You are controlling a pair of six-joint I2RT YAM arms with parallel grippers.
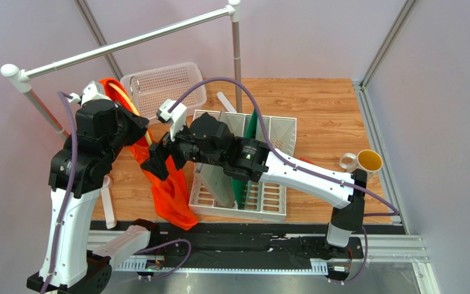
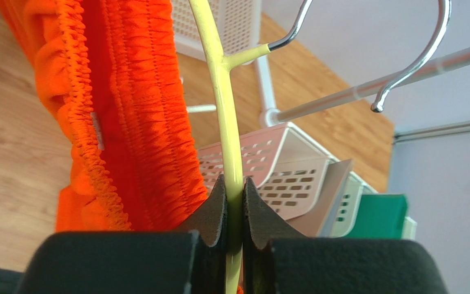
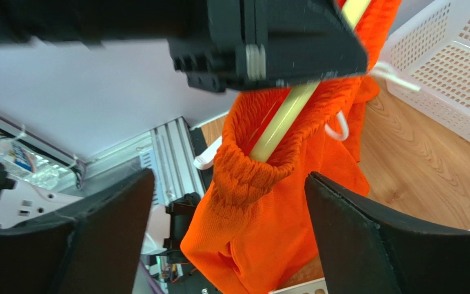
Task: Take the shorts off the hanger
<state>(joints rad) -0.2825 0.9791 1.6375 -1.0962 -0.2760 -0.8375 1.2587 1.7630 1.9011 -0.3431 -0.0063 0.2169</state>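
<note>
left gripper [image 2: 234, 190] pinched tight on the hanger [image 2: 226, 110], pads either side of the yellow bar, just below where the hook branches off

shorts [image 2: 139, 122] not off yet: elastic waistband bunched around the hanger arm, legs hanging down in front of the arms, just beside the white file rack [image 1: 268, 202]

right gripper [image 3: 231, 214] spread wide, one finger each side of the hanging fabric, gripping nothing; can't tell if the pads touch the cloth

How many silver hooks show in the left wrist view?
1. One hook joins the hanger top centre; its free end curves right of it, across the rail. Others may be hidden.
</note>
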